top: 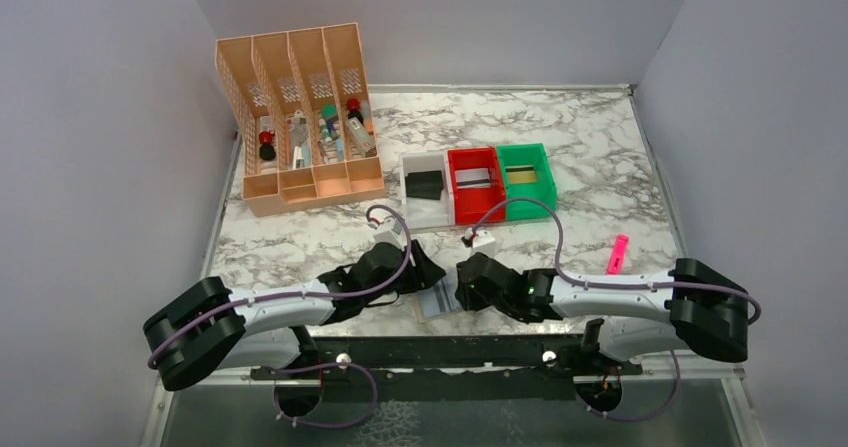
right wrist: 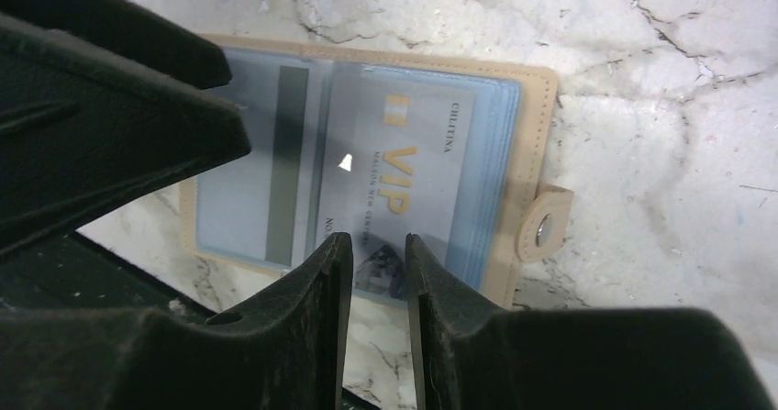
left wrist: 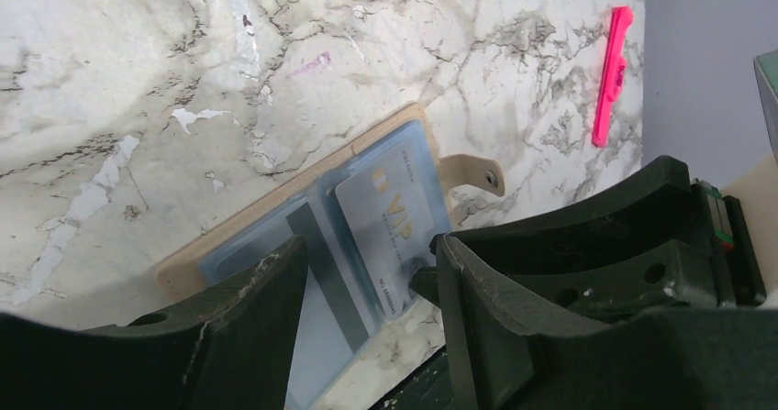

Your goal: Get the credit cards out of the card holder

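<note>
card holder (right wrist: pixel 530 126): open flat on the worktop (right wrist: pixel 661 80) at its near edge, between both hands, tab (right wrist: pixel 543 227) sticking out one side
VIP card (right wrist: pixel 404 167): silvery, in the tab-side pocket
stripe card (right wrist: pixel 283 167): in the other pocket, dark stripe up
left hand (left wrist: pixel 367 245): jaws wide, over the holder, holding nothing
right hand (right wrist: pixel 376 245): jaws narrow with a small gap, tips at the VIP card's near edge; contact, can't tell
white bin (top: pixel 423 157): far side, black card (top: pixel 426 184) inside
red bin (top: pixel 475 154), green bin (top: pixel 527 149): in a row beside the white one
pink marker (top: pixel 617 254): right of the holder, well apart
orange organiser (top: pixel 300 107): far left corner
</note>
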Action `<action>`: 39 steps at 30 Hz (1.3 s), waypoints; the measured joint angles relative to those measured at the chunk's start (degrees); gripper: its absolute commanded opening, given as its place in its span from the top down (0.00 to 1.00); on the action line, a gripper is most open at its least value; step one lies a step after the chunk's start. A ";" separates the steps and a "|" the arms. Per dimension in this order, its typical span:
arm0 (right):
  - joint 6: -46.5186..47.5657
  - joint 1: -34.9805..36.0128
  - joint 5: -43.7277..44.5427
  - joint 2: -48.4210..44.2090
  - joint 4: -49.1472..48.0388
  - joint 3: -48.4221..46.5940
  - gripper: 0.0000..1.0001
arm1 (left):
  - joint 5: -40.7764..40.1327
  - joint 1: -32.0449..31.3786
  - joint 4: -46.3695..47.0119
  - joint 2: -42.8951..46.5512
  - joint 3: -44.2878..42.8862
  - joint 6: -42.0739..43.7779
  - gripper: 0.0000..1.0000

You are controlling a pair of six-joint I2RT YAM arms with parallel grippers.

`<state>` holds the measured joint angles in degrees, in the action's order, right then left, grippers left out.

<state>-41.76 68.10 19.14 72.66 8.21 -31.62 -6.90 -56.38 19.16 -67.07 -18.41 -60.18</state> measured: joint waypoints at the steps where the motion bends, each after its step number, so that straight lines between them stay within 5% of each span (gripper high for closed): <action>1: 0.07 -0.35 -0.13 0.48 -0.02 -0.02 0.67 | 0.02 0.00 -0.39 -0.07 0.00 0.13 0.43; 21: -1.70 -4.48 -0.09 1.77 -0.79 0.98 0.63 | 5.77 -1.18 -0.83 -14.67 -8.17 4.68 0.47; 39: -3.89 -5.57 -1.07 0.72 -3.91 3.10 0.65 | 2.29 -4.04 0.55 -15.54 -7.15 -0.11 0.63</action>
<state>-45.65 62.52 18.06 73.38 4.29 -28.51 -4.60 -60.42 19.70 -82.61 -25.56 -60.29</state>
